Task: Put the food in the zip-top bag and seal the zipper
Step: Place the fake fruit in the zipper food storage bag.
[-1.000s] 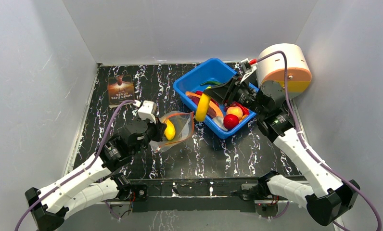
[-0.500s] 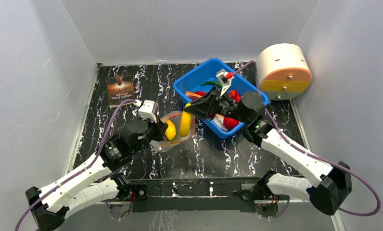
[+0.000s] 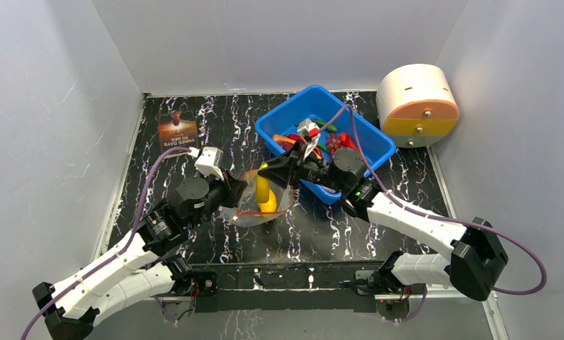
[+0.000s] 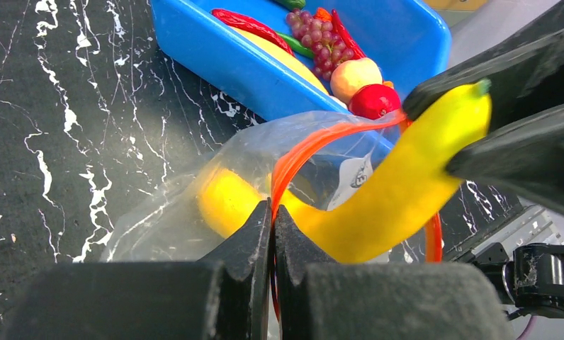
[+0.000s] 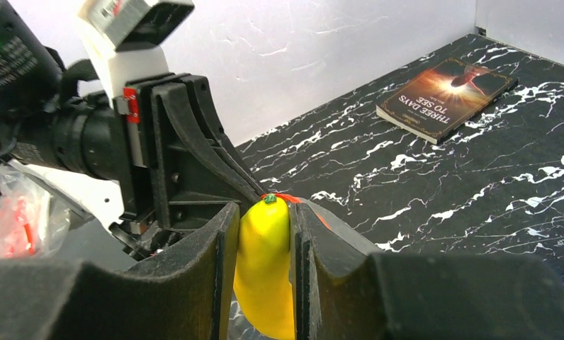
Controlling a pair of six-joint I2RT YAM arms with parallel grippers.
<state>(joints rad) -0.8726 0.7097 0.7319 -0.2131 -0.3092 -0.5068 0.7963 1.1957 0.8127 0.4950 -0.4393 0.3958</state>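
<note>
Zip-top bag (image 4: 166,205), left-wrist view alone shows left pincer (image 4: 273,207) pinching zipper (image 4: 314,140)

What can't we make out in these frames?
- Top external: inside of the zip-top bag, covered by the banana, left gripper and right gripper.
- Left wrist: the banana's lower end, behind the left gripper; the yellow shape in the bag may be a separate piece, unclear.
- Right wrist: almost all of the bag, behind the right gripper; only a sliver of zipper shows.
</note>
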